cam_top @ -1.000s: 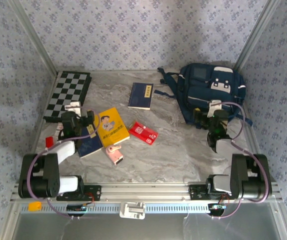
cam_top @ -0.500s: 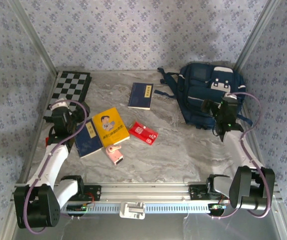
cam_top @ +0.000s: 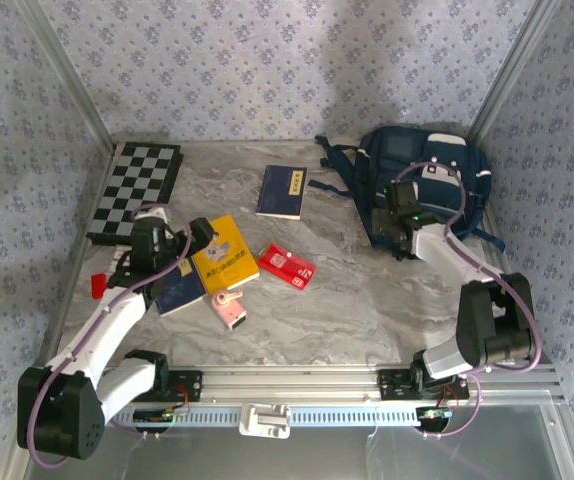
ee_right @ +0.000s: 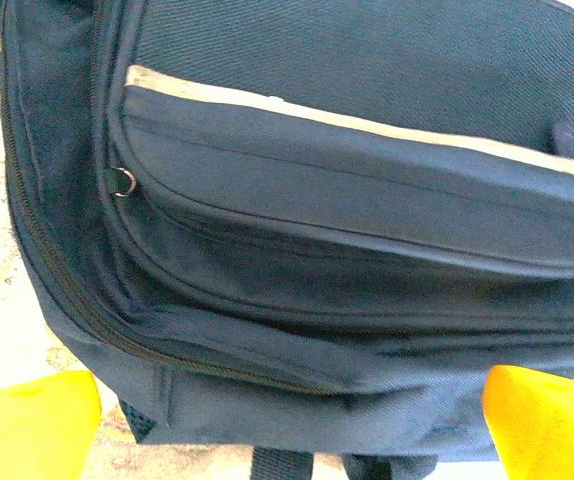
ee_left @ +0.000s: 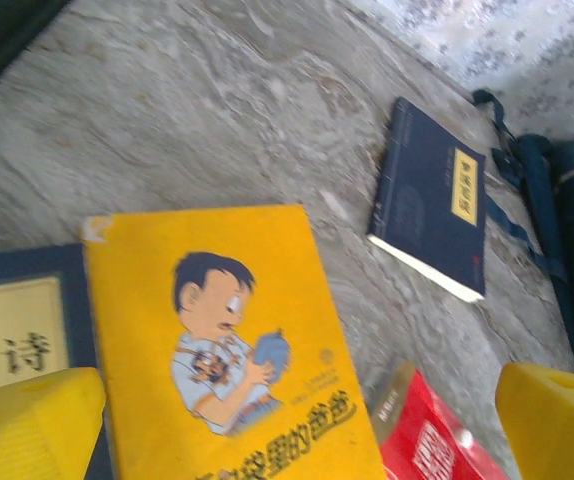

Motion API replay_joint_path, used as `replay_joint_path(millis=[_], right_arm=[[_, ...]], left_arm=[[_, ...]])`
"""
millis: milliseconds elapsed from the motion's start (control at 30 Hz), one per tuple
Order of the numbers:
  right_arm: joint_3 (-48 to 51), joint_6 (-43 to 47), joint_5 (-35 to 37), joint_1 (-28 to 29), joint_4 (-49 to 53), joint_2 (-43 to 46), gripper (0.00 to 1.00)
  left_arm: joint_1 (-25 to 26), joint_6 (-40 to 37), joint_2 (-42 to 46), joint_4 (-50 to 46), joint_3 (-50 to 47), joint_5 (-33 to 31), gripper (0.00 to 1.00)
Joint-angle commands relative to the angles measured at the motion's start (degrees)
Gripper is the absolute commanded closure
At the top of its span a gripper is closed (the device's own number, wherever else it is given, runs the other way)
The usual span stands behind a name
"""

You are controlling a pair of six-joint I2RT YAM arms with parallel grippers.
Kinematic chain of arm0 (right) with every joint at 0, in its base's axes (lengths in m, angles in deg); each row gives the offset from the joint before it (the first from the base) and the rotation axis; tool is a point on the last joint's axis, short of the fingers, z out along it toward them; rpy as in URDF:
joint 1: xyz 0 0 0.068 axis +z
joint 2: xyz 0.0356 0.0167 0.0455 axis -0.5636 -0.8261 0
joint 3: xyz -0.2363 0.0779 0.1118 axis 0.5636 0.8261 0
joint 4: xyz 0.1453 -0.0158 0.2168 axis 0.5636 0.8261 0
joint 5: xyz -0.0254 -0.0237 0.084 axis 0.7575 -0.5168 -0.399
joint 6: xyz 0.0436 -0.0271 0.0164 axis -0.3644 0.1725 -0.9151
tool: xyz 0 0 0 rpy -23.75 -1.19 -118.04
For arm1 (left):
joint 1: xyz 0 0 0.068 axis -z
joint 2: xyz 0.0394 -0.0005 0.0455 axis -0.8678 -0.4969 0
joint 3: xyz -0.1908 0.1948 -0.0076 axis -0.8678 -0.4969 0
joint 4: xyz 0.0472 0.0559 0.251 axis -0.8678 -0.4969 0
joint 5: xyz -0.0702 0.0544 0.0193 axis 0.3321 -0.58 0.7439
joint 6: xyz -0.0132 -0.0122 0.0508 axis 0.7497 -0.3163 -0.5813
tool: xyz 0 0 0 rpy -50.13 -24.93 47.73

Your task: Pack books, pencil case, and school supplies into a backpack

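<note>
Top view, progress: nothing was packed. The yellow book [cam_top: 225, 250], the near navy book [cam_top: 179, 285], the far navy book [cam_top: 283, 191], the pencil case [cam_top: 287, 265] and the pink gadget [cam_top: 229, 308] all lay on the table, outside the backpack [cam_top: 422, 175] in the far right corner.
Top view, left gripper [cam_top: 199, 237]: jaws wide and empty, over the yellow book's left edge.
Top view, right gripper [cam_top: 403, 216]: jaws wide and empty, at the backpack's near front.
Top view, room: bare marble lay between the pencil case and the backpack. Walls stood close behind and beside the backpack. The checkered board [cam_top: 137, 190] took the far left.
Left wrist, edges: the yellow fingers [ee_left: 27, 420] were spread. The yellow book overlapped the near navy book, with the pencil case just beside its corner. The far navy book lay well apart.
Right wrist, backpack: the fingers [ee_right: 552, 420] were apart before the front pocket. Its zips looked shut, so opening probably came first.
</note>
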Motion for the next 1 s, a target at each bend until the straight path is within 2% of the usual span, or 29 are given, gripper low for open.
replay_joint_path(millis=[0, 133, 333, 467, 633, 733, 833, 900, 967], right_arm=[[-4.1, 3.9, 5.0, 2.2, 4.5, -3.9, 0.0], [-8.0, 4.4, 5.6, 3.2, 6.6, -9.2, 0.0], [-11.3, 1.6, 5.1, 4.3, 8.8, -14.9, 0.03], [-13.8, 0.3, 5.5, 5.7, 10.1, -17.6, 0.13], [-16.2, 0.3, 8.7, 9.8, 11.3, -19.9, 0.38], [-17.9, -0.1, 7.5, 11.1, 11.7, -21.1, 0.5], [-19.6, -1.0, 8.4, 12.3, 12.7, -22.5, 0.58], [-20.5, -1.5, 9.7, 12.6, 13.8, -22.8, 0.57], [-20.8, -1.5, 10.6, 12.3, 14.3, -22.4, 0.49]], left_arm=[[2.9, 2.6, -0.2, 0.2, 1.7, -0.2, 0.0], [6.9, 3.5, -2.1, -0.2, 2.6, -0.6, 0.0], [9.6, 5.3, -3.5, 0.0, 2.4, -1.7, 0.0], [10.1, 5.5, -2.7, -1.6, 2.5, -1.3, 0.0], [10.1, 5.2, 0.5, -2.5, 1.3, -2.6, 0.0], [10.1, 4.9, 1.4, -4.2, 2.1, -2.9, 0.0], [10.1, 4.4, 2.0, -5.3, 2.6, -2.9, 0.0], [10.1, 4.1, 2.4, -6.0, 2.8, -2.8, 0.0], [10.1, 3.8, 2.7, -6.4, 2.9, -2.2, 0.0]])
